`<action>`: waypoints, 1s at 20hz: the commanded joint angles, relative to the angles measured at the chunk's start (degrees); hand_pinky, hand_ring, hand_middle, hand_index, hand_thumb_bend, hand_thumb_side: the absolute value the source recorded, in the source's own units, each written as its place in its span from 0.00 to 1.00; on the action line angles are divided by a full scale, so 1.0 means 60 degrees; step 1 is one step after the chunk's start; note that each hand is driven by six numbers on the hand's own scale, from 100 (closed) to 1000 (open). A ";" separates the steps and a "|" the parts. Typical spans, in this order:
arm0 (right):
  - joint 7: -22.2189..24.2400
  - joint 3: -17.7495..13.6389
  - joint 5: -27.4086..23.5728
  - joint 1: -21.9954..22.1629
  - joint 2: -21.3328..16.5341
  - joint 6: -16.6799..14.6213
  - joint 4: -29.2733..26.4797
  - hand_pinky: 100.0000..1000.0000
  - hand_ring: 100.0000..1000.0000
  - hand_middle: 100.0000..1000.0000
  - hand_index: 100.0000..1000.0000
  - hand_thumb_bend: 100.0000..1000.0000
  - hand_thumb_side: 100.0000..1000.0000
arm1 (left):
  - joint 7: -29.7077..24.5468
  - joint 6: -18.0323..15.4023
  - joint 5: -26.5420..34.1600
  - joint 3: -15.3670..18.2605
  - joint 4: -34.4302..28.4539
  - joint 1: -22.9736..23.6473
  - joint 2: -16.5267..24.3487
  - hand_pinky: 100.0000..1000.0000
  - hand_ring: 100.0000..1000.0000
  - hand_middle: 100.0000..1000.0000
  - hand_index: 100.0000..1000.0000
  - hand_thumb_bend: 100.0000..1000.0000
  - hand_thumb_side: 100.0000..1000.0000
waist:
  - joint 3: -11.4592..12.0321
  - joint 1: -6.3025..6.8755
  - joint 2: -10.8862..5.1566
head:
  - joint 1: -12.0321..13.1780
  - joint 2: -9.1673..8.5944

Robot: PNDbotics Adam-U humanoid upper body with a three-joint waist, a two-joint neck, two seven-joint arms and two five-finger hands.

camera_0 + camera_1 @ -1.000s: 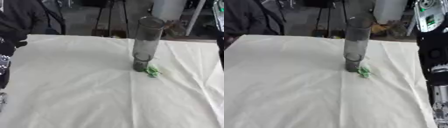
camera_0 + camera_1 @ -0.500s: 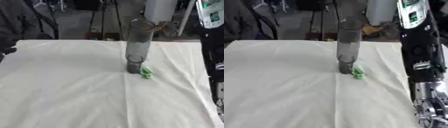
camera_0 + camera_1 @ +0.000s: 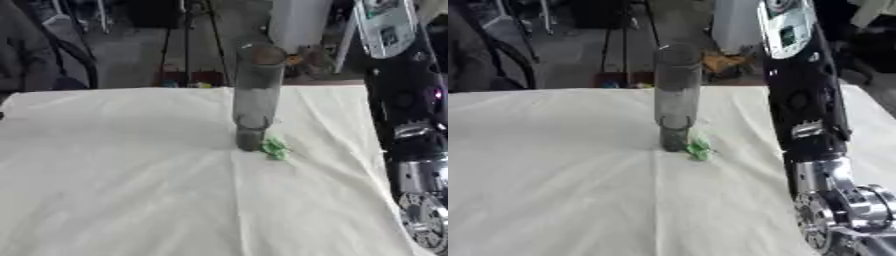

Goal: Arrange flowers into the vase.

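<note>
Nearest to us, at the lower right, we see the silver joints of the right arm (image 3: pixel 837 210), with its black forearm rising toward the top of the view over the right side of the table. The hand itself lies above the top edge of both views, so we cannot tell how its fingers stand. The left hand shows nowhere.

The cloth (image 3: pixel 131 190) is cream and creased, and covers the whole table.

Past the middle of it stands the vase (image 3: pixel 256 95), a tall, clear grey tube, upright (we can see nothing inside it). Just beside its foot, on the right and a little nearer to us, lies a small green sprig (image 3: pixel 275 148), flat on the cloth and touching or almost touching the vase.

Beyond the far edge we see a tripod (image 3: pixel 188 40) on the grey floor.
</note>
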 commanded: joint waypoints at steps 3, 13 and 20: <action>0.0038 -0.0124 -0.0134 -0.0079 0.0090 0.0072 -0.0233 0.00 0.00 0.00 0.00 0.00 0.85 | -0.0038 -0.0013 0.0039 0.0016 -0.0079 -0.0158 0.0060 0.78 0.77 0.73 0.72 0.42 0.73 | 0.0024 0.0049 -0.0108 | -0.0076 -0.0201; 0.0181 -0.0237 -0.0247 0.0161 0.0461 0.0140 -0.0224 0.00 0.00 0.00 0.00 0.00 0.85 | -0.0040 -0.0009 0.0033 0.0019 -0.0072 -0.0177 0.0023 0.78 0.77 0.73 0.72 0.42 0.73 | 0.0079 0.0060 -0.0067 | -0.0098 -0.0246; 0.0199 -0.0219 -0.0297 0.0138 0.0570 0.0109 -0.0279 0.00 0.00 0.00 0.00 0.00 0.85 | -0.0042 -0.0003 0.0032 0.0019 -0.0062 -0.0189 0.0014 0.78 0.77 0.73 0.72 0.42 0.73 | 0.0108 0.0043 -0.0061 | -0.0139 -0.0268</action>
